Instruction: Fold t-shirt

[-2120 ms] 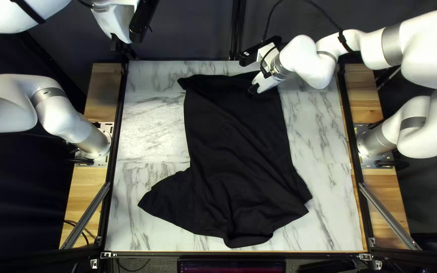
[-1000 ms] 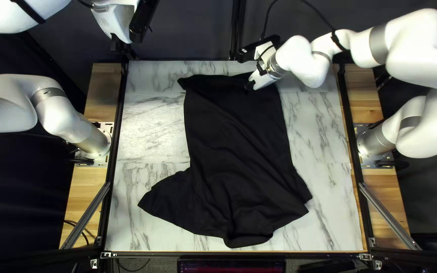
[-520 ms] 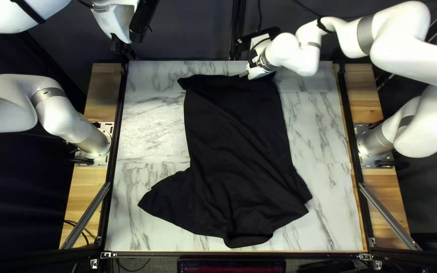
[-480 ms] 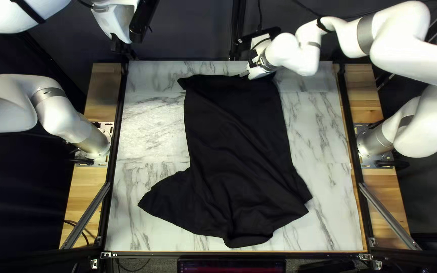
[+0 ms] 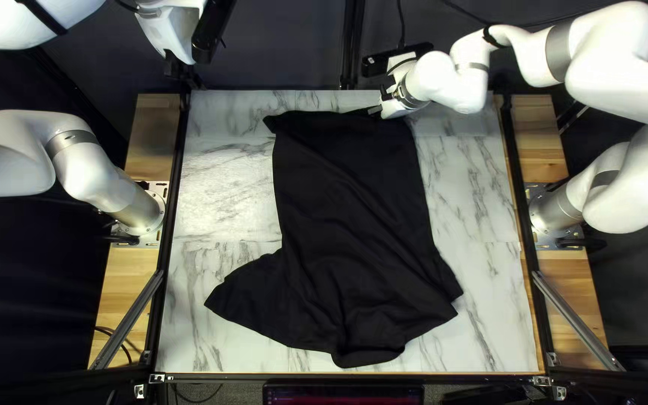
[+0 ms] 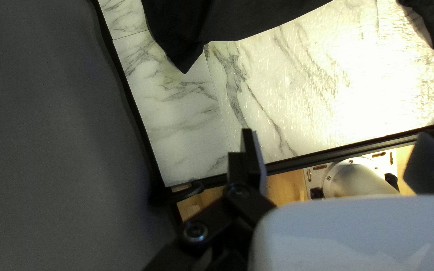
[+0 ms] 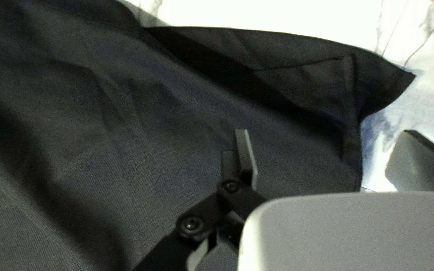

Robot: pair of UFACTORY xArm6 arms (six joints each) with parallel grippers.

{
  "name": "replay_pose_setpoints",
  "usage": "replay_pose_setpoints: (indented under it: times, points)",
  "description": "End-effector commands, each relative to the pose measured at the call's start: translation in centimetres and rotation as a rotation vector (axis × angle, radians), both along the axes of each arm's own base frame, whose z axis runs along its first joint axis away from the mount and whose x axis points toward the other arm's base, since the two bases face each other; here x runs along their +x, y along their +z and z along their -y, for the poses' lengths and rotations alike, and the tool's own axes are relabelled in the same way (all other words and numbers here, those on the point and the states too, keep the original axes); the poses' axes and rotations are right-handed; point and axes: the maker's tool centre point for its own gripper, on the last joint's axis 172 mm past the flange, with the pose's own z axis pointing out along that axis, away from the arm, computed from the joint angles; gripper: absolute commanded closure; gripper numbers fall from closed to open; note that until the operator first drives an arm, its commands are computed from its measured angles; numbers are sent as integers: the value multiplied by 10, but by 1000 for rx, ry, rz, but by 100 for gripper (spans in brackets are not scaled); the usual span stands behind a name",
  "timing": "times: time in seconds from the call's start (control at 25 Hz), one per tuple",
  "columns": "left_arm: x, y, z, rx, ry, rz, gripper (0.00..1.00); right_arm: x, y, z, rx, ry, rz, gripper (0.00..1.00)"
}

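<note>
In right wrist view, t-shirt seam [image 7: 349, 100].

Table [image 5: 219, 187]: centre of the top left view, between the arm bases.
T-shirt [image 5: 346, 217]: on the table, upper centre to lower centre of the frame, one flap out toward lower left.
Left side board [image 5: 151, 127]: along the table's left edge, left arm base [image 5: 144, 214] on it.
Right side board [image 5: 538, 131]: along the table's right edge, right arm base [image 5: 553, 210] on it.
Left gripper [image 5: 180, 69]: upper left, by the table's far left corner.
Right gripper [image 5: 375, 111]: upper centre, at the T-shirt's far end.
Curtain [image 5: 279, 45]: behind the table.
Rails [image 5: 127, 321]: slanting, one lower left, one lower right.
Screen [image 5: 343, 394]: bottom centre, before the table's near edge.
</note>
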Motion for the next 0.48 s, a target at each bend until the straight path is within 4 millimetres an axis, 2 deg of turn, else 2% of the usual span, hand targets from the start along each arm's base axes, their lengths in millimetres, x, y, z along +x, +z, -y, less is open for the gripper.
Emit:
replay_pose_setpoints:
  times: [0.04,0.28,0.48]
  points:
    - [0,0,0,0,0,0,0,-1,-8,4,17,24,-11,0]
    - [0,0,0,0,0,0,0,-2,-8,15,37,37,-20,0]
    - [0,0,0,0,0,0,0,-13,-17,23,77,28,7,0]
